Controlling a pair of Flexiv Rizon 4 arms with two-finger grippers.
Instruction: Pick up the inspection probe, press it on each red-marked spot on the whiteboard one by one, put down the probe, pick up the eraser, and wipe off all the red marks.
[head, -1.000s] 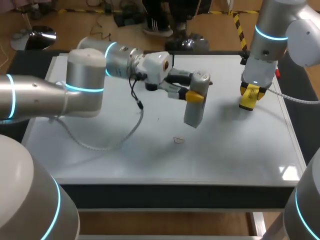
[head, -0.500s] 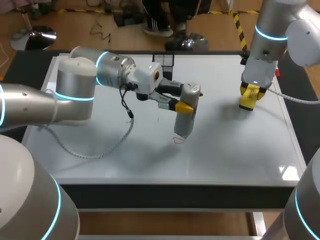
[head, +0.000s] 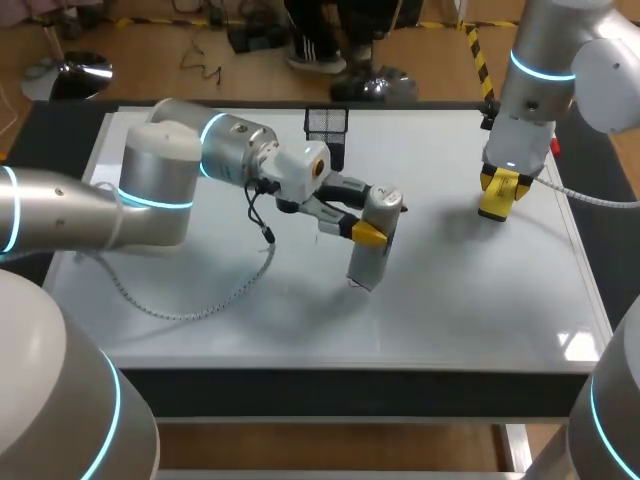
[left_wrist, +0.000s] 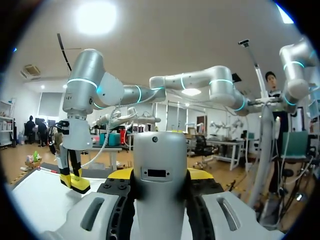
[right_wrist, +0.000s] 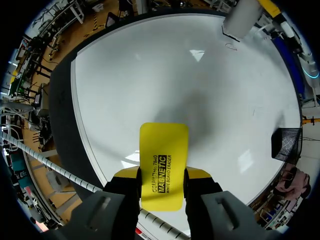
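The grey inspection probe (head: 368, 250) is held tilted, my left gripper (head: 374, 231) shut on its upper part. Its lower end is just above the whiteboard (head: 460, 300), close to a small red mark, which it mostly hides. In the left wrist view the probe (left_wrist: 159, 170) fills the gap between the yellow-tipped fingers (left_wrist: 119, 174). My right gripper (head: 498, 196) stands at the board's far right, shut on the yellow eraser (head: 496, 202), just above the surface. The right wrist view shows the eraser (right_wrist: 163, 160) between its fingers, and far ahead the probe (right_wrist: 243, 17) beside the faint mark (right_wrist: 231, 46).
A black mesh basket (head: 326, 124) stands at the board's far edge, behind the left gripper. A loose cable (head: 262, 215) hangs from the left wrist above the board. The board's dark frame (head: 340, 380) runs along the near edge.
My left arm has swung the probe down and toward the near left, bringing its tip close to the red mark. The right arm and eraser have stayed put.
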